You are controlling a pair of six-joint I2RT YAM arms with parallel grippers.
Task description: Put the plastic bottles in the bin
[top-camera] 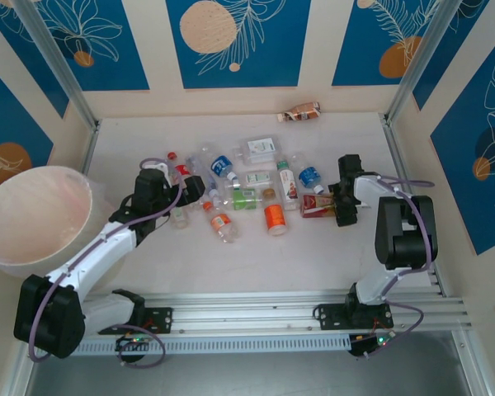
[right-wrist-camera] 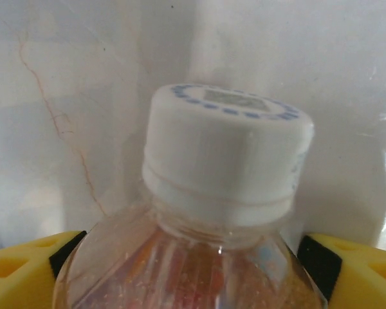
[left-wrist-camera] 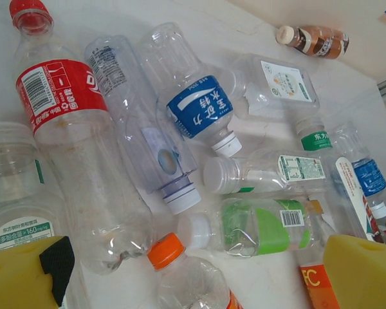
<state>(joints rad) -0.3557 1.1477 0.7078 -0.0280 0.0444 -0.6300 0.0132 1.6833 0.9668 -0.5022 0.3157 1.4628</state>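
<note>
From above: plastic bottles (top-camera: 244, 199) strewn across the table (top-camera: 256, 264), well apart from the bin (top-camera: 89, 198) at far left.

Left wrist: left gripper (left-wrist-camera: 193, 270) spread wide, empty, over the heap.

Right wrist: right gripper (right-wrist-camera: 193, 270) flanking the shoulders of a white-capped bottle (right-wrist-camera: 225, 154); cannot tell whether gripped.

Looks like pick-up; calls for clamping, lifting, carrying left.

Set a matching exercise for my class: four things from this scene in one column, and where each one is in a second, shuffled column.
Things
1. bin
2. brown bottle
3. orange-labelled bottle
4. white-capped bottle

Places
A. lying alone at the very back
B. between the fingers of the right gripper
C. at the far left
D. at the near edge of the bottle cluster

Pairs: 1-C, 2-A, 3-D, 4-B
</note>
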